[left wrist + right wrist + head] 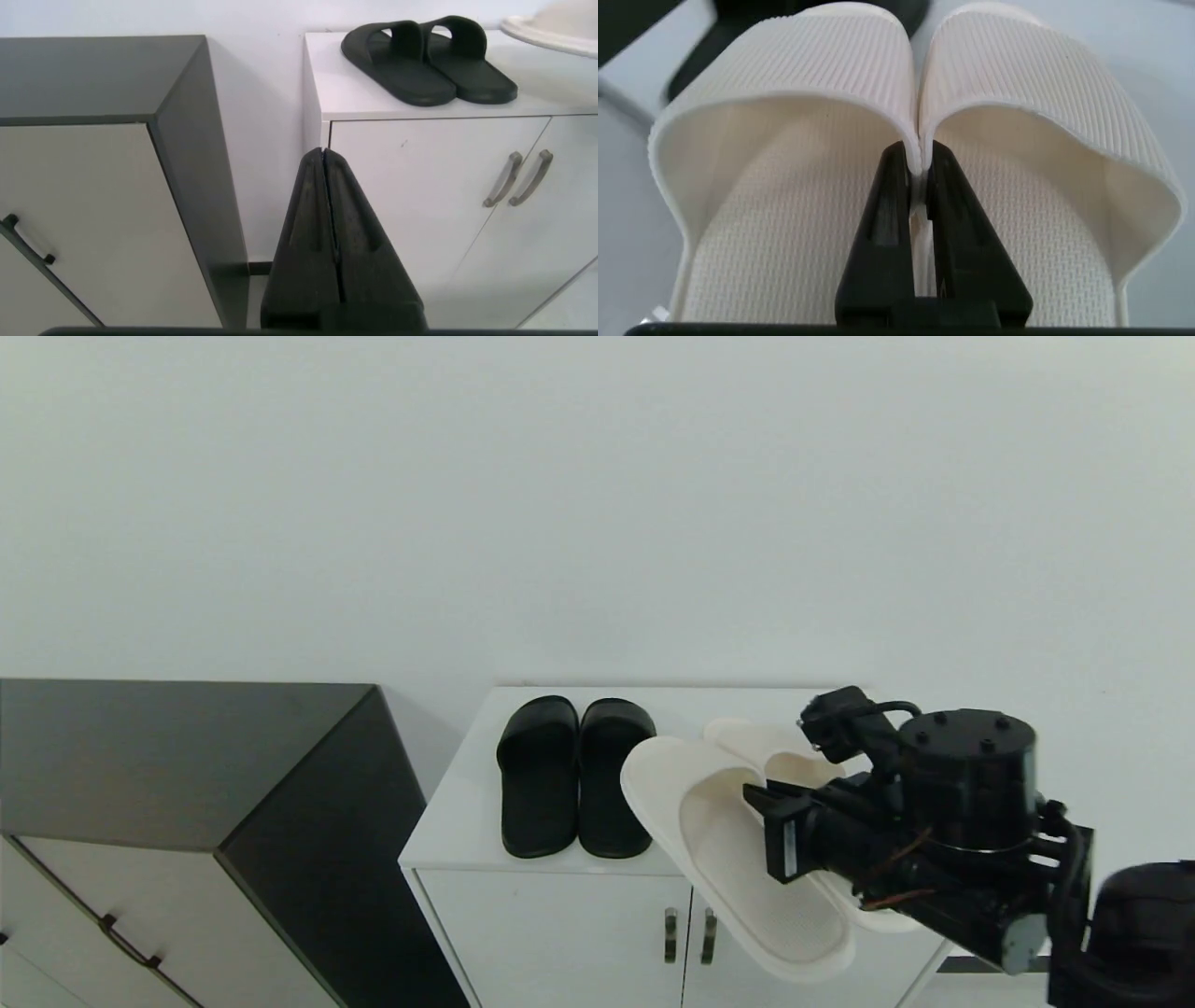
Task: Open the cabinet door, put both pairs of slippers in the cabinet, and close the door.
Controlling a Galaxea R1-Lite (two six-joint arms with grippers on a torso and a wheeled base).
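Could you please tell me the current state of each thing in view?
White cabinet doors: both shut.
Black slippers: side by side on the cabinet top, untouched.
White slippers: clamped together by their straps in the right gripper.
Right gripper: shut on the white slippers.
Left gripper: shut, empty.
Dark cabinet: shut.

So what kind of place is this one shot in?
Probably a home entryway or a mock-up of one: a low white cabinet with shut double doors against a bare wall, black slippers on top, and white slippers gripped by the right end effector.
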